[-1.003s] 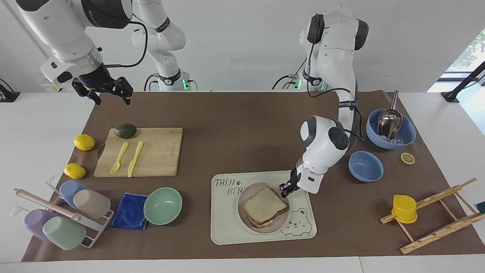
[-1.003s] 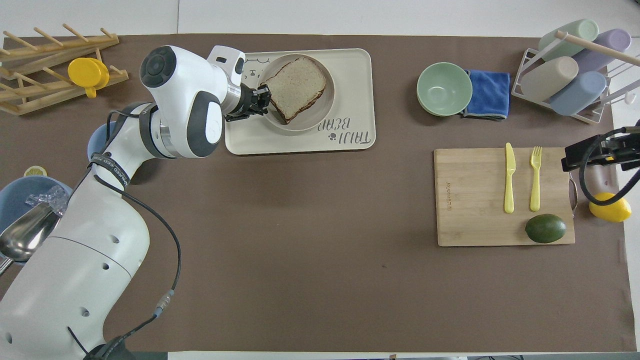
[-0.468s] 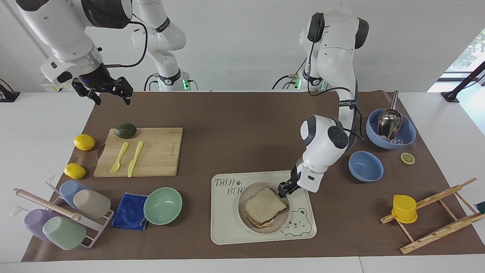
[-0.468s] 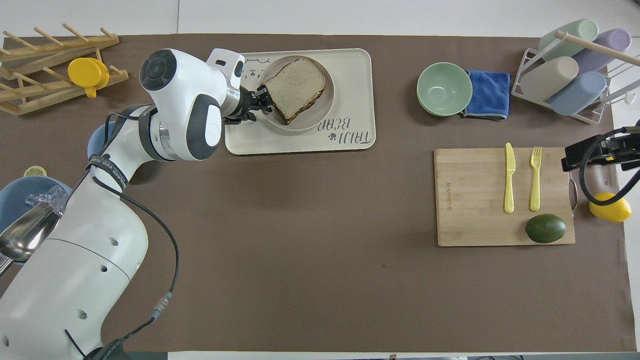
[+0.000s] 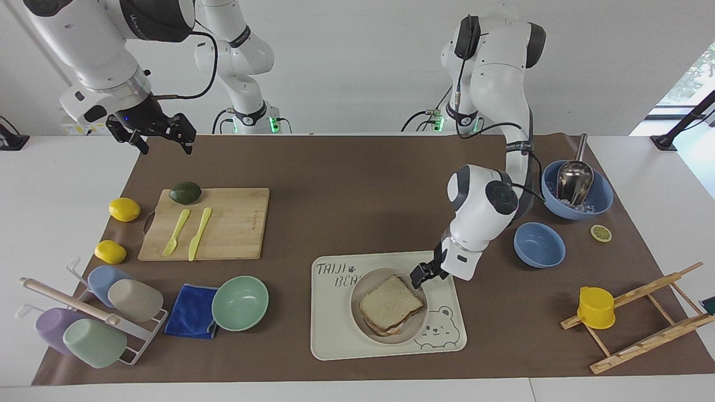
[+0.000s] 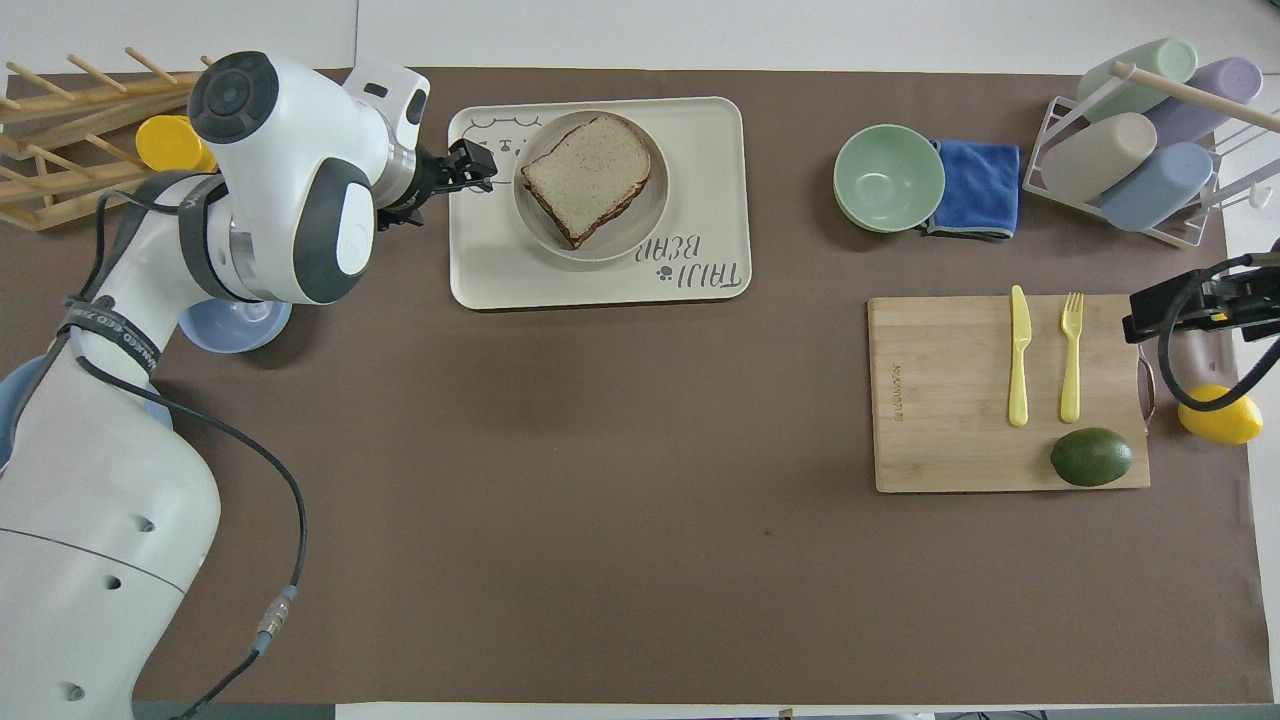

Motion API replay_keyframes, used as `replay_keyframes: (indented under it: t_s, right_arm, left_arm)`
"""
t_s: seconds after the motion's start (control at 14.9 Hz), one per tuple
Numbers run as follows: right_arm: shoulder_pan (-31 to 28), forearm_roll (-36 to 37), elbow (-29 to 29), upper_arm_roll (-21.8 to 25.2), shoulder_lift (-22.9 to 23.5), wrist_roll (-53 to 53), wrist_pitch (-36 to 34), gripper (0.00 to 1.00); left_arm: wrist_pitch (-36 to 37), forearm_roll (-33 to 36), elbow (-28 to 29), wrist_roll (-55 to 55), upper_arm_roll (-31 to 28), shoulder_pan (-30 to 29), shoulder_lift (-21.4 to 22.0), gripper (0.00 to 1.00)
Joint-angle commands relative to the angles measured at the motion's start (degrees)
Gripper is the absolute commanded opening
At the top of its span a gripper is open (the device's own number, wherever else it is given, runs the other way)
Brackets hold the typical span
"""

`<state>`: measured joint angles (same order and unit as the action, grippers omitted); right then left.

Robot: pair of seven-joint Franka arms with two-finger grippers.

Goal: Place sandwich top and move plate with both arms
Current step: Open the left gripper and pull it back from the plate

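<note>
Sandwich top (image 5: pixel 391 304) is lying on the stack in the plate (image 5: pixel 357 312) on the bear tray (image 5: pixel 329 340). Left hand (image 5: pixel 420 276), open and empty, is hanging over the tray at the plate's 1 o'clock in the facing view. Right hand (image 5: pixel 162 137), open, is waiting near the right arm's end of the tabletop, so the left is sitting far nearer.

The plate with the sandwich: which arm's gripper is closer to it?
Left. The left gripper hovers beside the plate, over the tray; the right gripper waits near the right arm's end.
</note>
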<state>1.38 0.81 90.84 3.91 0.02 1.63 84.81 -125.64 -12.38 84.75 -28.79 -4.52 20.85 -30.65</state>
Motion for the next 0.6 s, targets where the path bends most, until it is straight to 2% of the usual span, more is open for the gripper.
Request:
replay_keyframes:
  t_s: [0.0, 0.54]
  right_arm:
    - [0.03, 0.77, 0.57, -0.22, -0.54, 0.57, 0.35, 1.00]
    - [0.03, 0.77, 0.74, -0.22, -0.72, 0.48, 0.26, 1.00]
  left_arm:
    - [4.60, 2.45, 1.29, 1.19, -0.85, -2.47, 5.59, 1.00]
    - [15.41, 10.00, 1.20, 5.14, -1.02, -4.94, 14.99, 1.00]
